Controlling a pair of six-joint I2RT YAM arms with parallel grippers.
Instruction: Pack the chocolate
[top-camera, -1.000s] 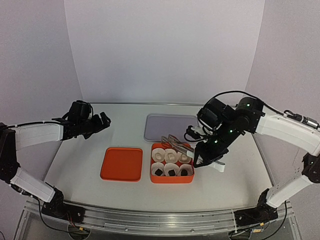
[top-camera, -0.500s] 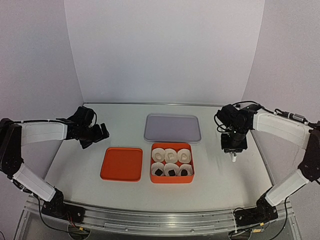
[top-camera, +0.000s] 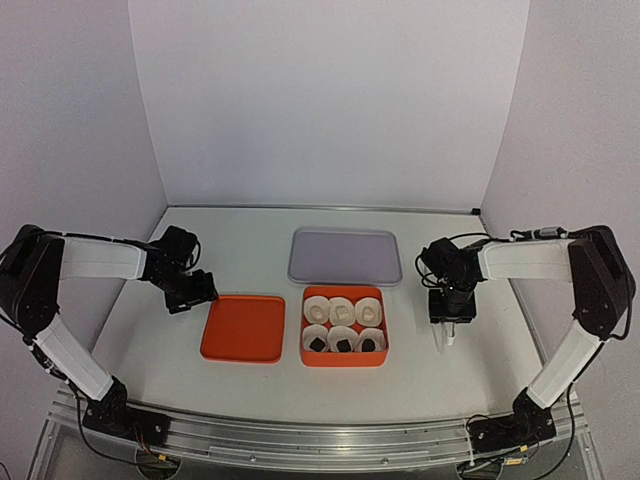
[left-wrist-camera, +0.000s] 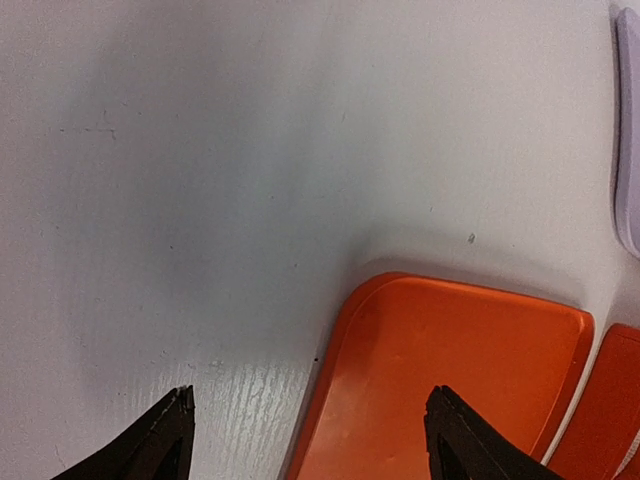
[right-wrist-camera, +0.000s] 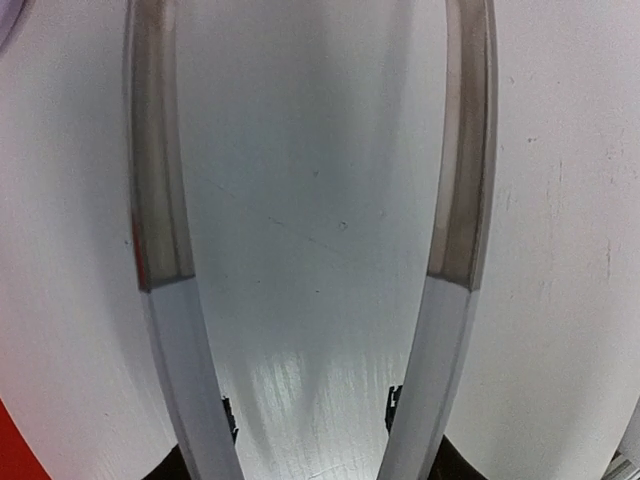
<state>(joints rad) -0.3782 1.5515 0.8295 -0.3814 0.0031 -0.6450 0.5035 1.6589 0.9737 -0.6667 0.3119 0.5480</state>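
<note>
Looking down from the top camera, I am seeing the pale table (top-camera: 260, 230) carrying everything, with both arms reaching in low from either side.

Grey tray (top-camera: 345, 257) is lying flat at the back centre, just behind the orange box (top-camera: 345, 359). The orange lid (top-camera: 243, 328) is lying flat just left of the box, apart from it by a narrow gap.

Left gripper (top-camera: 200, 292) is hanging low beside the lid's far left corner. On its wrist camera I am seeing its two black fingertips (left-wrist-camera: 175, 435) standing wide apart with nothing between them, one over bare table, the other over the lid's edge.

Right gripper (top-camera: 450, 318) is pointing down at bare table to the right of the box, well apart from it. It is gripping a pair of metal tongs (right-wrist-camera: 160, 200); the tong arms are spreading wide and are holding nothing, with only table surface showing between them.

Six white paper cups (top-camera: 369, 312) are filling the box in two rows of three.

The chocolate (top-camera: 342, 344) is sitting inside those cups: dark lumps in the front row, pale lumps only faintly showing in the back row.
</note>
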